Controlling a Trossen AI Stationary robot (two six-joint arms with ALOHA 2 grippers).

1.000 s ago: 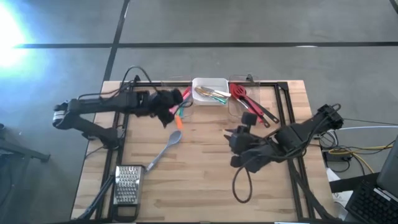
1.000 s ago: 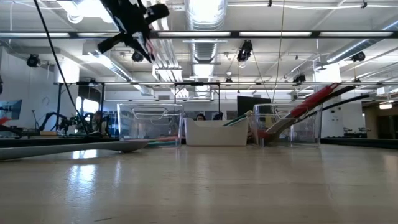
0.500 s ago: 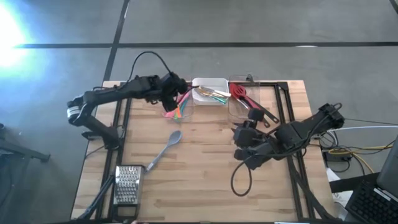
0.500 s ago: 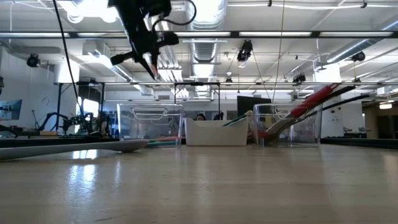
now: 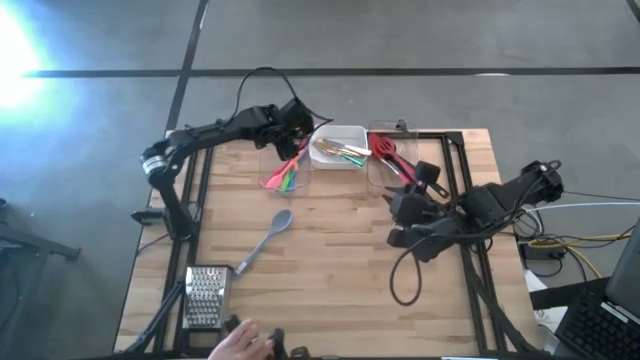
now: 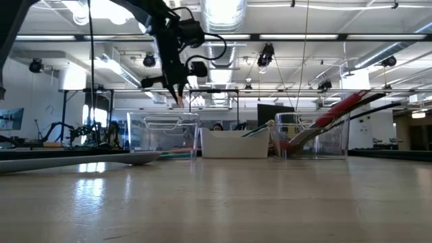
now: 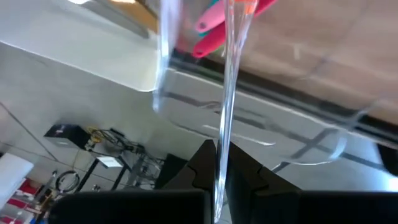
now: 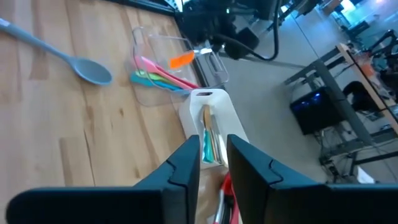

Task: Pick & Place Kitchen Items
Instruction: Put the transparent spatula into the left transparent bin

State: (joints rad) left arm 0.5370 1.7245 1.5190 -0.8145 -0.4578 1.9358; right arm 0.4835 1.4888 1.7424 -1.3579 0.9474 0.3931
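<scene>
1. The left tool [image 5: 300, 122] hung closed over the far rim of the clear bin [image 5: 287, 170], which sat just left of the white tray [image 5: 337, 147] at the tabletop's [image 5: 330, 280] far edge; its two dark fingers [image 7: 205, 163] pressed together on the clear handle of an orange spatula.
2. The clear bin held the pink, green and blue utensils [image 5: 285, 175], whose heads fanned out towards the near side, away from the white tray.
3. The white tray carried small metal cutlery [image 5: 338, 151], some of it with green handles.
4. Just right of the white tray, a second clear bin [image 5: 385, 160] held a red spatula [image 5: 388, 150] and another red utensil [image 5: 425, 180], their handles sticking out over its rim.
5. A grey spoon [image 5: 266, 240] lay loose on the bare wood, well to the near side of the white tray, handle pointing at the metal grater [image 5: 206, 297].
6. The right tool [image 5: 400, 215] hovered above the tabletop, near and to the right of the white tray, fingers [image 8: 183, 167] slightly parted and holding nothing.
7. A person's hand [image 5: 240, 343] showed at the tabletop's near edge, beside the grater.
</scene>
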